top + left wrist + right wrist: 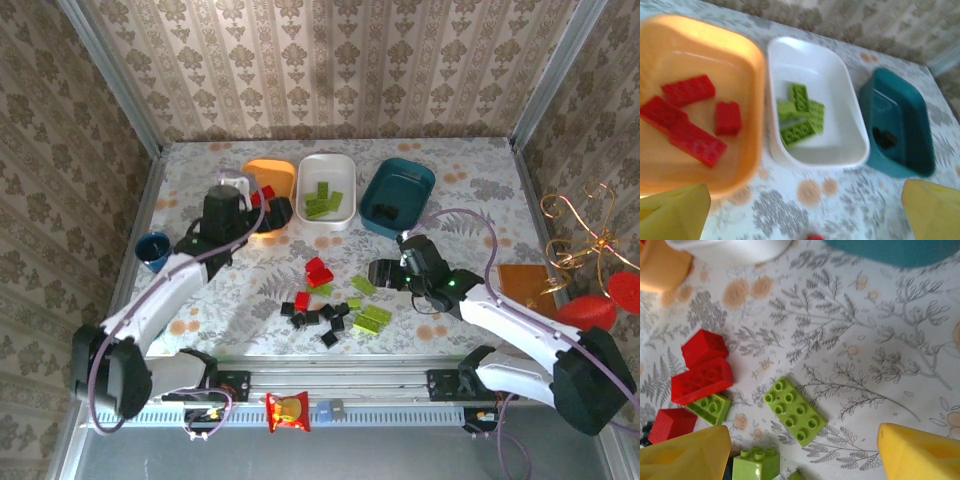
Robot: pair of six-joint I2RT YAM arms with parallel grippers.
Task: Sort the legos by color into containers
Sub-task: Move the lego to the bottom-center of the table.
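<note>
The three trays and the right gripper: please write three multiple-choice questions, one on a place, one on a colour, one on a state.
1. Where does the white tray stand?
A. between the orange tray and the teal tray
B. beside the arm bases
C. next to the blue cup

2. What colour are the bricks in the orange tray?
A. black
B. red
C. lime green

3. How is the right gripper?
A. shut on a red brick
B. shut on a green brick
C. open, holding nothing

Answers: 1 A, the top view shows it in the middle of the row. 2 B, the left wrist view shows red ones there. 3 C, its fingers stand wide apart, gripping nothing.
</note>
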